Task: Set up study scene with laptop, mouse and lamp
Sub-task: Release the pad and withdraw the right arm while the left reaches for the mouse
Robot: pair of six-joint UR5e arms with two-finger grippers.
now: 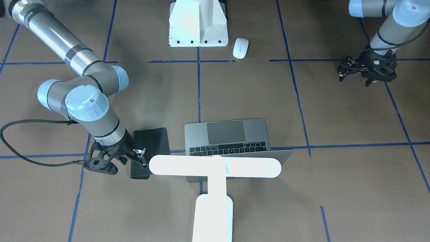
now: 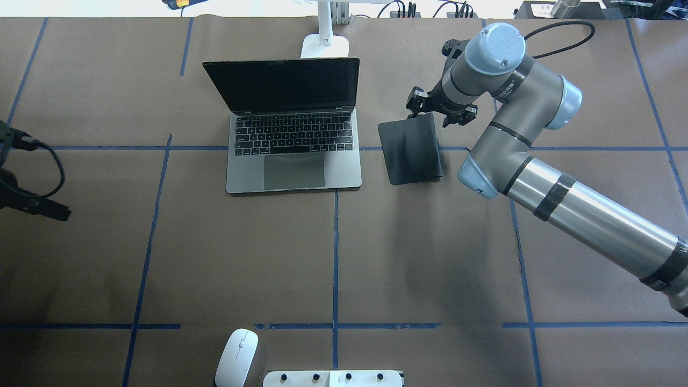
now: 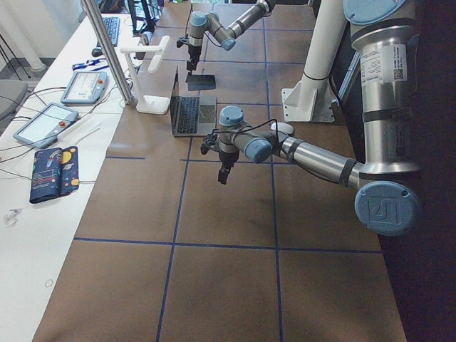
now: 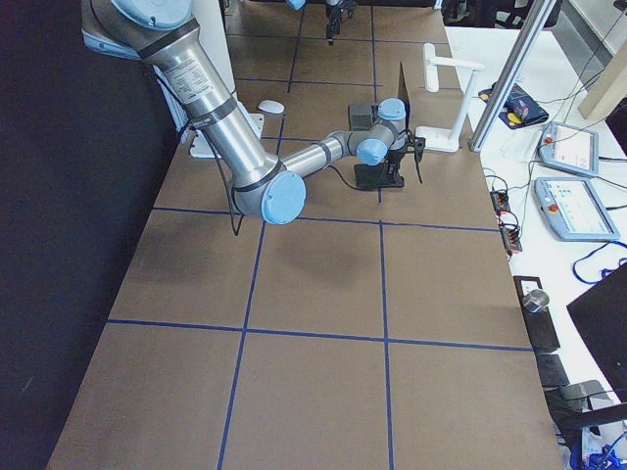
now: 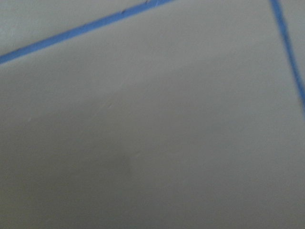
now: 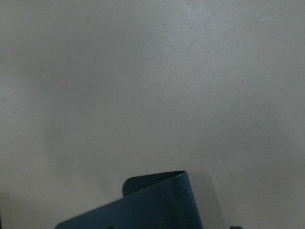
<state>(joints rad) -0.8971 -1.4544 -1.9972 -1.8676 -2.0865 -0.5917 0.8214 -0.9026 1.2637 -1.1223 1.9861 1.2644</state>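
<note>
The open laptop (image 1: 228, 132) (image 2: 293, 161) sits mid-table with its keyboard facing my base. The white T-shaped lamp (image 1: 215, 166) stands behind its screen, and its base shows in the overhead view (image 2: 322, 45). The white mouse (image 1: 241, 48) (image 2: 236, 357) lies near my pedestal, far from both grippers. My right gripper (image 1: 141, 156) (image 2: 430, 110) is opening at the far edge of a black mat (image 1: 151, 141) (image 2: 411, 150) beside the laptop. The mat's edge curls up in the right wrist view (image 6: 143, 205). My left gripper (image 1: 355, 80) hovers open and empty over bare table.
The white bolted pedestal (image 1: 198, 23) stands at the table's near edge next to the mouse. Blue tape lines (image 2: 336, 258) cross the brown table. Operator tables with tablets (image 3: 78, 85) lie beyond the lamp side.
</note>
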